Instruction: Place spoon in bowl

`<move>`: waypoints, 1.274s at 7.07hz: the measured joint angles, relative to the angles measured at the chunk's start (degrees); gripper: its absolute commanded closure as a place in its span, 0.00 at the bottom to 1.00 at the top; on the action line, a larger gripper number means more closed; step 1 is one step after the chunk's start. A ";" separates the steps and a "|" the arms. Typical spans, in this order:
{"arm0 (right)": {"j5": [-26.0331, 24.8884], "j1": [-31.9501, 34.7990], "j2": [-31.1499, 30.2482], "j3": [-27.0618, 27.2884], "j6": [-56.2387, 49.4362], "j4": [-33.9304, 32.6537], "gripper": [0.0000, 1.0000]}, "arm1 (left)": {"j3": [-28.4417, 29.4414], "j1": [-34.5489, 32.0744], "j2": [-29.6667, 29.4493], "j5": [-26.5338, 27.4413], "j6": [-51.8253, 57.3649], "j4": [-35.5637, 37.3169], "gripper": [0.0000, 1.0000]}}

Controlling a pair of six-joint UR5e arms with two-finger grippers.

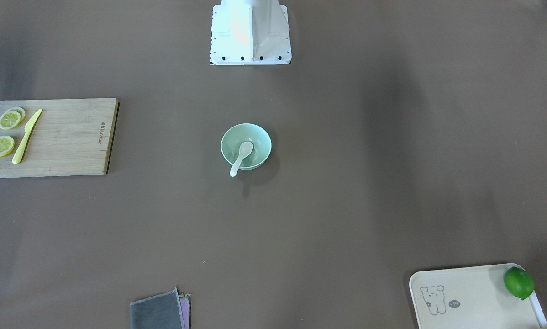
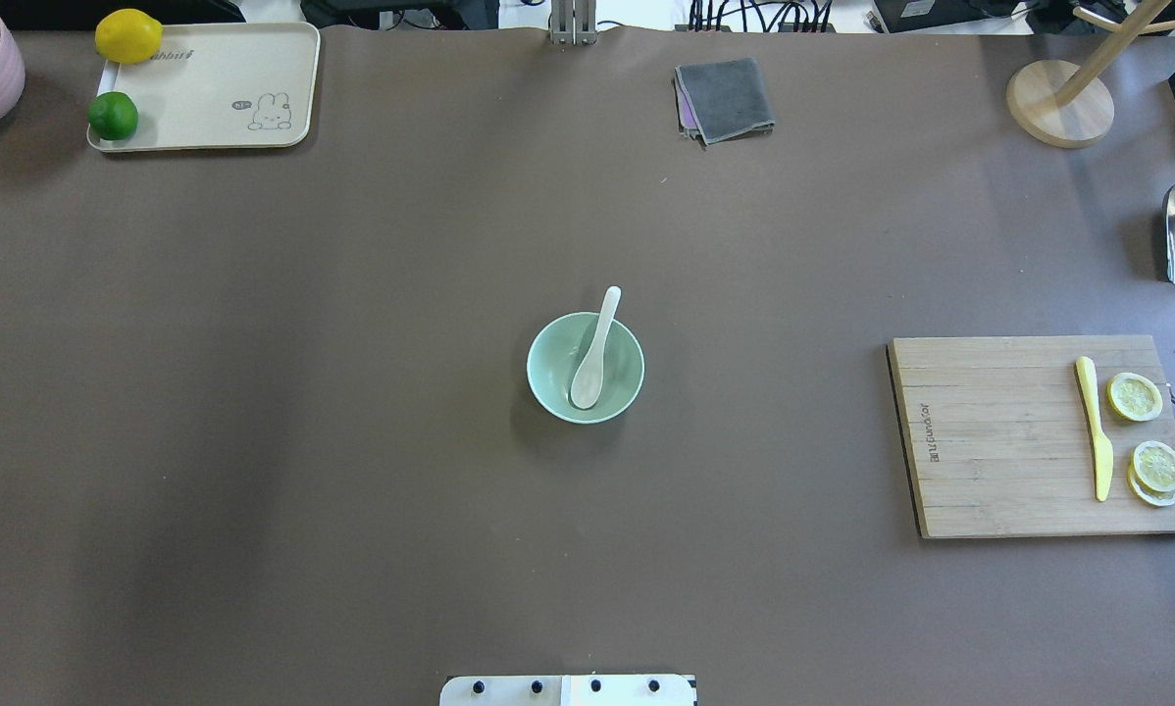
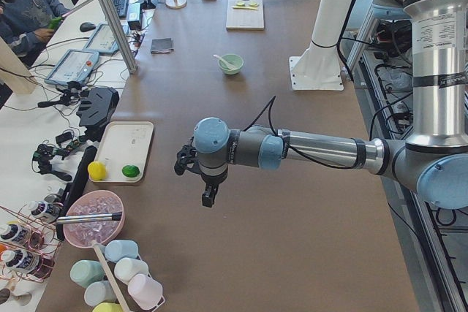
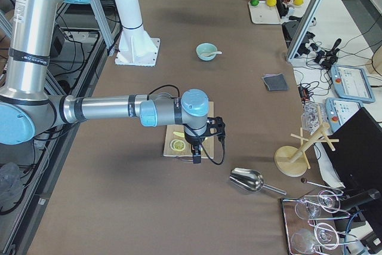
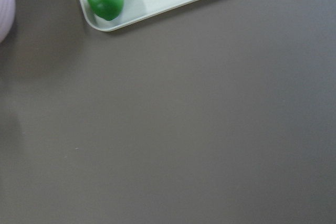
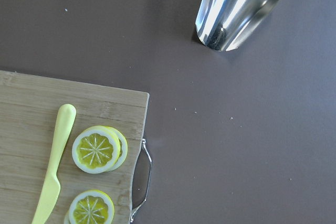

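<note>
As the spoon (image 2: 592, 353) is propped in the bowl (image 2: 551, 365), handle over the rim, left gripper (image 3: 208, 196) and right gripper (image 4: 197, 157) are held well away. Whether they are spread cannot be told

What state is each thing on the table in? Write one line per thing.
Spoon: scoop in the bowl, handle leaning over the rim.
Bowl: upright, holding the spoon.
Knife: flat on the board.
Lemon slices: cut, on the board.
Lime: whole, on the tray.
Lemon: whole, on the tray.
Cloth: folded.
Left tool: open or shut, cannot tell.
Right tool: open or shut, cannot tell.
</note>
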 measured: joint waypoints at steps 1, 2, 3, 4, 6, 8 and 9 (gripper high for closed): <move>0.63 0.46 -0.01 -0.48 -0.60 -0.21 0.00 | -0.17 -0.21 0.05 -0.44 -0.18 0.09 0.02; 0.66 0.62 0.00 -0.84 -1.09 -0.14 0.00 | -0.05 -0.24 0.06 -0.03 -0.95 0.25 0.02; 0.44 0.69 -0.10 -1.04 -1.76 -0.02 0.00 | 0.13 -0.23 0.08 1.33 -1.94 0.46 0.02; 0.19 0.73 -0.21 -1.11 -2.30 0.06 0.00 | 0.28 -0.19 0.19 2.93 -2.35 0.57 0.02; -0.87 0.73 -0.15 -1.13 -2.58 0.37 0.00 | 0.08 -0.18 0.43 3.99 -2.37 0.62 0.02; -1.61 0.71 -0.16 -1.19 -2.60 0.48 0.00 | -0.52 -0.25 0.54 3.76 -2.14 0.57 0.02; -1.42 0.73 -0.11 -1.15 -2.51 0.49 0.00 | -1.00 -0.28 0.58 3.69 -2.05 0.55 0.02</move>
